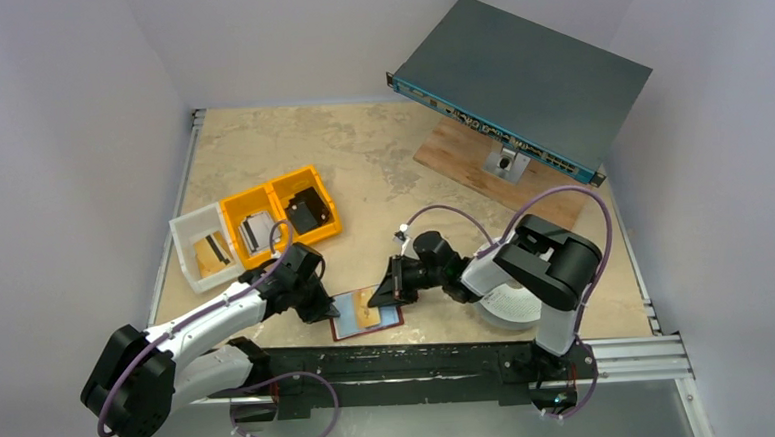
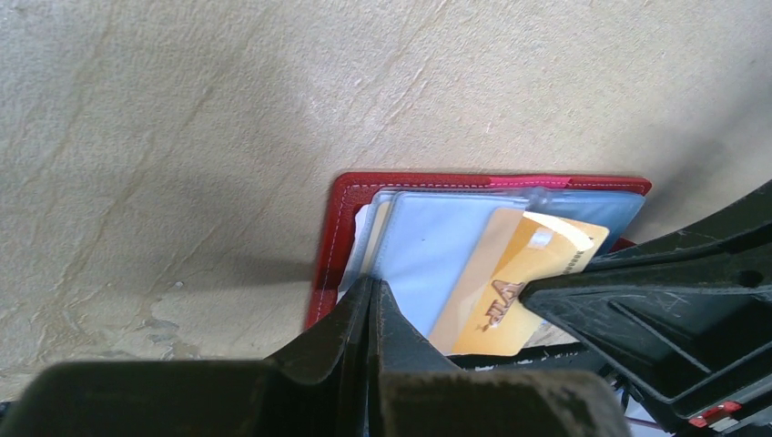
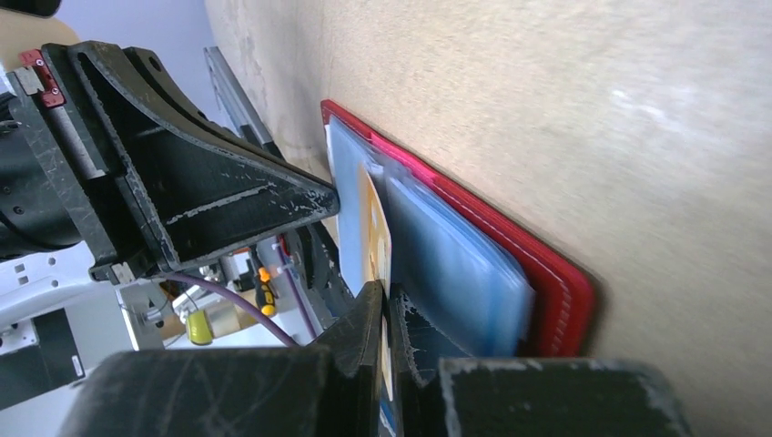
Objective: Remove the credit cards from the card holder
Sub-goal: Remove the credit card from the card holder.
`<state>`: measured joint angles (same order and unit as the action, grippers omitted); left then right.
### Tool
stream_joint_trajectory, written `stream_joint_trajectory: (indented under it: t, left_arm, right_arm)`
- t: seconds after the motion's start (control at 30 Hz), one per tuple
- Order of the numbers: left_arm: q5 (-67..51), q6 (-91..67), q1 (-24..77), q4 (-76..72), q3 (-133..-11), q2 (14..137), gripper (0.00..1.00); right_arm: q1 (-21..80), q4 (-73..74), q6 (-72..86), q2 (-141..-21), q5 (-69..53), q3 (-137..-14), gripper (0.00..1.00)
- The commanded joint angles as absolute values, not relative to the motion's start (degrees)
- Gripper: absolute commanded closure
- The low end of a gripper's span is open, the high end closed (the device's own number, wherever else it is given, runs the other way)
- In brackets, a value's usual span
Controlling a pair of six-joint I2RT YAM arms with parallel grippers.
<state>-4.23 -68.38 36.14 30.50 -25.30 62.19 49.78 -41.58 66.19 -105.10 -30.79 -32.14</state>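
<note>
The dark red card holder (image 1: 341,332) lies open on the table near the front edge, its pale blue sleeves (image 2: 428,255) facing up. A golden-yellow credit card (image 2: 510,296) sticks out of a sleeve at an angle. My left gripper (image 2: 371,284) is shut, its tips pressing on the holder's left inner edge (image 2: 332,237). My right gripper (image 3: 387,296) is shut on the edge of the golden card (image 3: 375,238). In the top view the left gripper (image 1: 326,307) and the right gripper (image 1: 380,297) meet over the holder. Other cards are hidden inside the sleeves.
Two yellow bins (image 1: 281,216) and a white bin (image 1: 203,248) with parts stand at the left. A grey rack unit (image 1: 522,81) rests tilted on a wooden board (image 1: 460,155) at the back right. A white tub stands by the right arm.
</note>
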Motion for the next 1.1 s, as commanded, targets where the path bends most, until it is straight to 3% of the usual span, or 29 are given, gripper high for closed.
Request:
stream_joint_trajectory:
  t: [0.0, 1.07]
  left_arm:
    - [1.84, -68.18, 36.4, 35.86, -23.05, 64.47, 1.0]
    - [0.29, -60.24, 36.45, 41.46, -36.53, 56.22, 1.0]
  right_arm:
    - [47.55, -37.25, 63.2, -101.91, -28.56, -29.45, 1.0]
    - [46.29, -15.47, 55.73, -81.73, -23.47, -35.06, 1.0]
